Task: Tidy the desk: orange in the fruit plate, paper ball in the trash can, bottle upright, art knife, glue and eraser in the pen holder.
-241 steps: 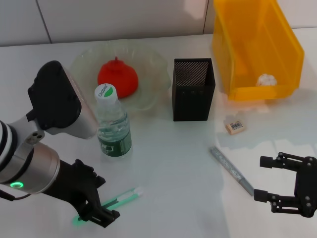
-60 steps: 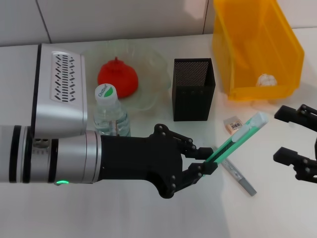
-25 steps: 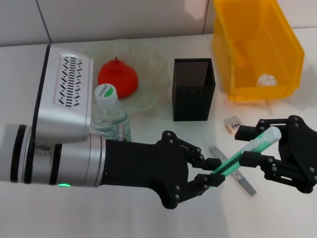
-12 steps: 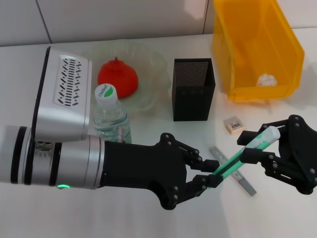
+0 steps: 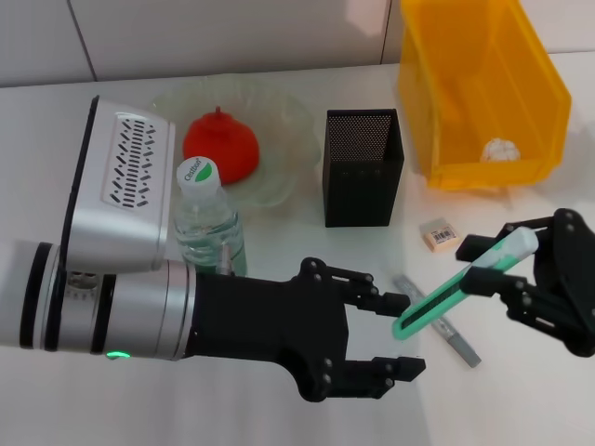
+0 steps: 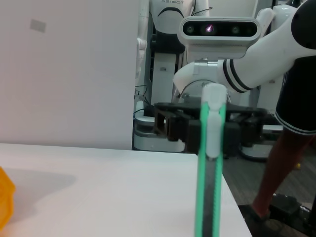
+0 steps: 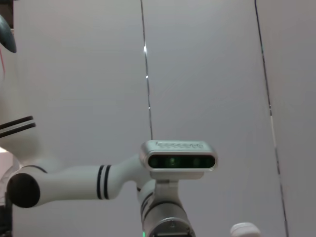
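Left jaws have released the art knife (image 5: pixel 464 284); right jaws hold it.

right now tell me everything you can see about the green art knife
The art knife is a slim green stick with a white cap at its upper end and a dark strip along its body, plastic by the look. It hangs tilted above the table, cap toward the right gripper, which is shut on it near the cap. The left gripper is open just below its lower end, not touching it.
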Controlling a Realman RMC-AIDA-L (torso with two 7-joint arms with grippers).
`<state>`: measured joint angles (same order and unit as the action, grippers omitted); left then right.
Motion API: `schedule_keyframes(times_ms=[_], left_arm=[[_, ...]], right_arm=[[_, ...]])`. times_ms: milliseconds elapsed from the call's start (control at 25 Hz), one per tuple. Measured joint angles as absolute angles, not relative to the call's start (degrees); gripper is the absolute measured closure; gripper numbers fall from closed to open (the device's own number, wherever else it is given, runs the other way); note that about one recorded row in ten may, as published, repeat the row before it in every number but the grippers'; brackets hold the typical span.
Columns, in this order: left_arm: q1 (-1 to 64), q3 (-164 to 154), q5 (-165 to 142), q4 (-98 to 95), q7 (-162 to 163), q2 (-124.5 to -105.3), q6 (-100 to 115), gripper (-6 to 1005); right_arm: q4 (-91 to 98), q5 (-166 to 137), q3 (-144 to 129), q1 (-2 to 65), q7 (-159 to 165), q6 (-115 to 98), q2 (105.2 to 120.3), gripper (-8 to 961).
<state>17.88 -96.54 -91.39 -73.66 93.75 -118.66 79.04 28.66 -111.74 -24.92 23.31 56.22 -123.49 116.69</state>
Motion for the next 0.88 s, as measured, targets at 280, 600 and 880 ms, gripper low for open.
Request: schedule_keyframes(times_ms=[280, 600, 880], left_arm=[[17.8, -95.0, -79.0, -62.0, 76.2, -118.52, 81.6, 397], [18.4, -94.7, -63.6, -40.8, 45.4, -118.85, 88.4, 240], [19.3, -94.2, -57.7, -31.1, 39.9, -118.79, 93.5, 212]], right_arm=[[29.1, -111.6, -6.1, 21.5, 52.6, -120.7, 117.08, 756], [21.1, -110.5, -0.3, 26.5, 36.2, -113.5, 119.07, 747], [11.4, -108.9, -0.4, 31.4, 23.7, -101.9, 119.16, 739]])
